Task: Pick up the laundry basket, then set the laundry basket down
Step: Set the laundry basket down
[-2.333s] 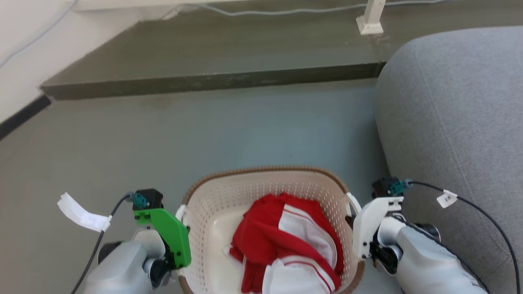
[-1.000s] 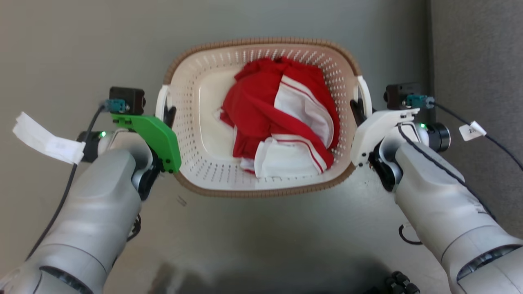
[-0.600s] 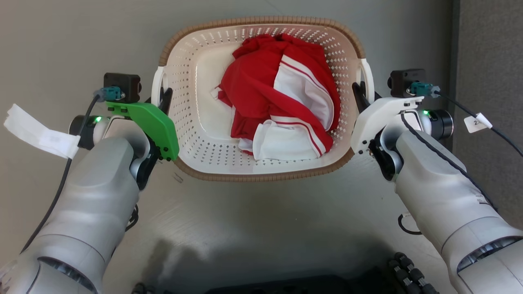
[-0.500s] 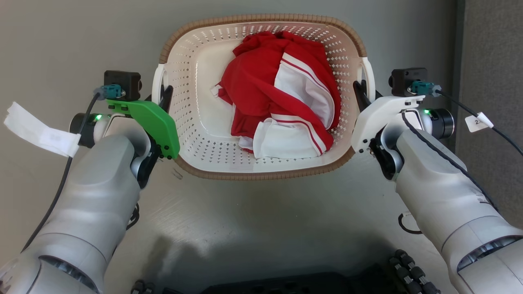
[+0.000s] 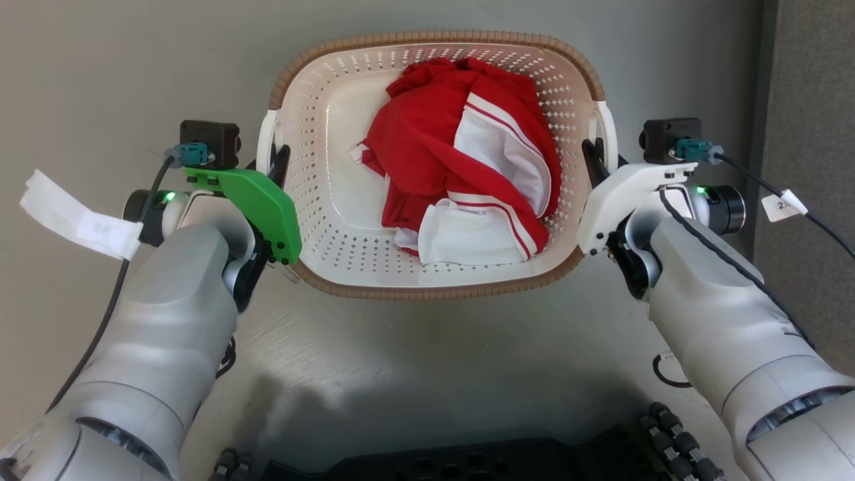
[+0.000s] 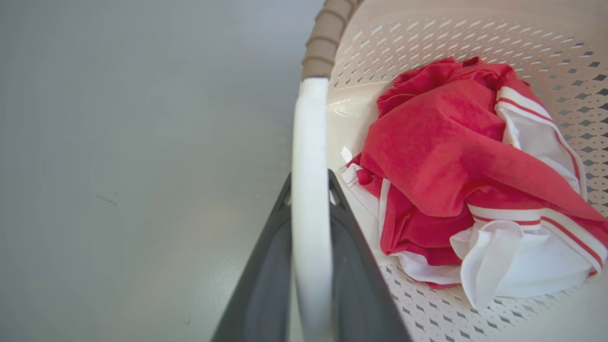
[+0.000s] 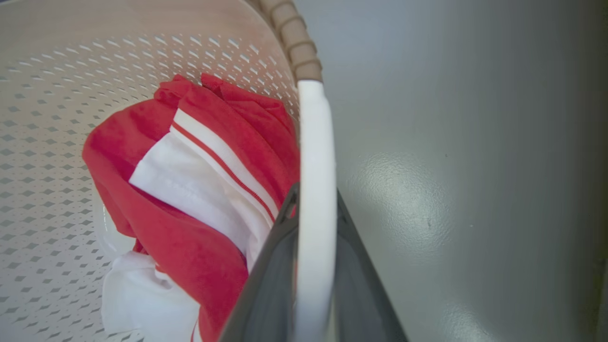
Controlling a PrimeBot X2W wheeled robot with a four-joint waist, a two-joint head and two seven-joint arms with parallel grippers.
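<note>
Now the camera has tipped down since earlier; laundry basket (image 5: 437, 291) sits upper centre, left gripper (image 5: 277, 157) and right gripper (image 5: 589, 152) clamped on its side handles (image 6: 309, 142), probably lowering, release pending

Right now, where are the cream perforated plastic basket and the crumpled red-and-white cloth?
Cream perforated plastic basket (image 5: 310, 167): head view, bare perforated side wall.
Crumpled red-and-white cloth (image 6: 427, 142): left wrist view, red fold.
</note>
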